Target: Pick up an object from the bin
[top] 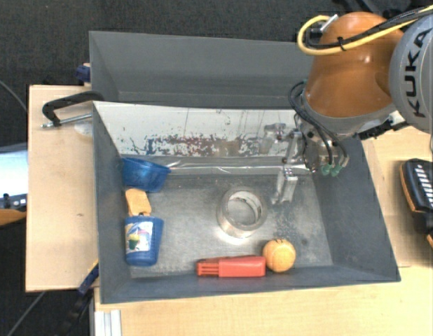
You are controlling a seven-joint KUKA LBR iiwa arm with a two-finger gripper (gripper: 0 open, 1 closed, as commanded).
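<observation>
Looked down on a dark, speckled floor (pixel 202 5), spread across the top and down the left side. Above it, met a pale wooden counter (pixel 59 187), smooth and bare, showing at the left, along the bottom and at the right. Lit evenly, without hard shadows. At the far left edge, glimpsed a pale bluish surface (pixel 5 166), too cut off to name.
</observation>
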